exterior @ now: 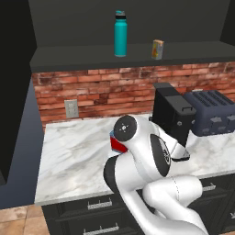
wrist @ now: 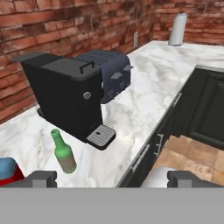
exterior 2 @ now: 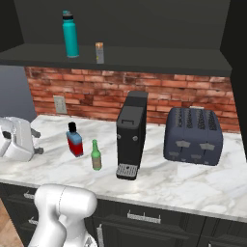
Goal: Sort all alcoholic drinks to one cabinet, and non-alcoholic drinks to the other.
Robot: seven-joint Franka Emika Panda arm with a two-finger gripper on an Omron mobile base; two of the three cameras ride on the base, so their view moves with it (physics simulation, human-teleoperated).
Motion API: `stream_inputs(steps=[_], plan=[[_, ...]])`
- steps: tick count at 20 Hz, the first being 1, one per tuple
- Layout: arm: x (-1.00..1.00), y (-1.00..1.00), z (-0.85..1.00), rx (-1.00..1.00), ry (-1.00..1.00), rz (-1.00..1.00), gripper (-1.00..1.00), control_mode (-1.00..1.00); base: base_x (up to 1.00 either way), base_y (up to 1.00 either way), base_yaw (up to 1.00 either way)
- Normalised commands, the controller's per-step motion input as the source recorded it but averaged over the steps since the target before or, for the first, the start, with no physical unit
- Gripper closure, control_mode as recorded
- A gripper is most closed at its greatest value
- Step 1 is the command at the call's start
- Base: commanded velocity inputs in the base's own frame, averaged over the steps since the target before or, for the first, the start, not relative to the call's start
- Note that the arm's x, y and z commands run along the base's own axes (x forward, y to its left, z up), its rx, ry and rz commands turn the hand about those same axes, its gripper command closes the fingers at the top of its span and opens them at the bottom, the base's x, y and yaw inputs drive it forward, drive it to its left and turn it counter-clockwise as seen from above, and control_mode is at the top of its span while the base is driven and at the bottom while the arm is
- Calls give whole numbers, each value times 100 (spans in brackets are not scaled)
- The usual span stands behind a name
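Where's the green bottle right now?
In the right base view the green bottle stands upright on the marble counter, between the blue flask on its left and the black coffee machine on its right.

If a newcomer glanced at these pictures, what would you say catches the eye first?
Probably the teal bottle standing tall on the dark shelf above the brick wall, with the small orange carton beside it. Next, the black coffee machine mid-counter, with the green bottle and the blue flask standing to its left.
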Motion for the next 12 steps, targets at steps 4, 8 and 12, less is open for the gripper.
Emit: stream_inputs(steps=[4,8,12], plan=[[15,0,-26,0,-3,-7,-100,-100,0,0,0],[24,0,-21,0,-2,-4,-100,-100,0,0,0],[27,0,-20,0,-1,-2,-100,-100,0,0,0]])
